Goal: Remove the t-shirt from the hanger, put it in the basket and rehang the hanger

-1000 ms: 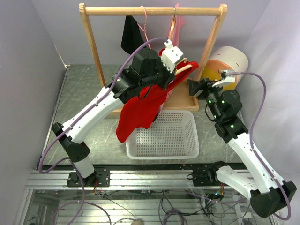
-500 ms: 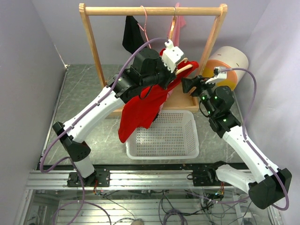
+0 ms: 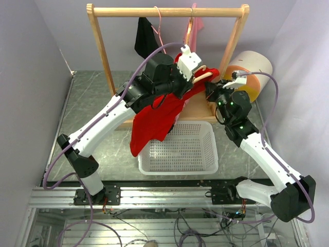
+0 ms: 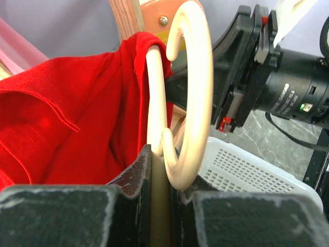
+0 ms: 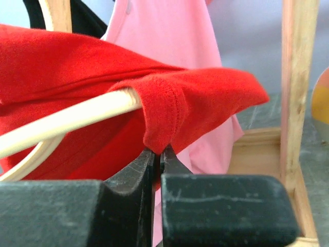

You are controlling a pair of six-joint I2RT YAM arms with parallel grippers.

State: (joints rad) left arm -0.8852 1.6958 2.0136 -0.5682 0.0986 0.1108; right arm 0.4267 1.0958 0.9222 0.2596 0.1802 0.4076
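The red t-shirt (image 3: pixel 154 121) hangs over a cream wooden hanger (image 3: pixel 204 75), held in the air in front of the rack. My left gripper (image 4: pixel 160 170) is shut on the hanger (image 4: pixel 198 77) just below its hook, with red cloth (image 4: pixel 67 118) draped to its left. My right gripper (image 3: pixel 209 88) has come in from the right. In the right wrist view it (image 5: pixel 158 154) is shut on a folded edge of the t-shirt (image 5: pixel 195 98), where the cloth wraps the hanger's bar (image 5: pixel 67 118).
A white slotted basket (image 3: pixel 177 170) sits below the shirt. Behind stands the wooden rack (image 3: pixel 167 11) with a black garment (image 3: pixel 144 38) and a pink one (image 3: pixel 196 23). A cream and orange drum (image 3: pixel 252 69) stands at the back right, by the rack's post (image 5: pixel 295 77).
My right gripper has moved left to the hanger's end and shut on the shirt's edge. The left arm has held the hanger nearly still.
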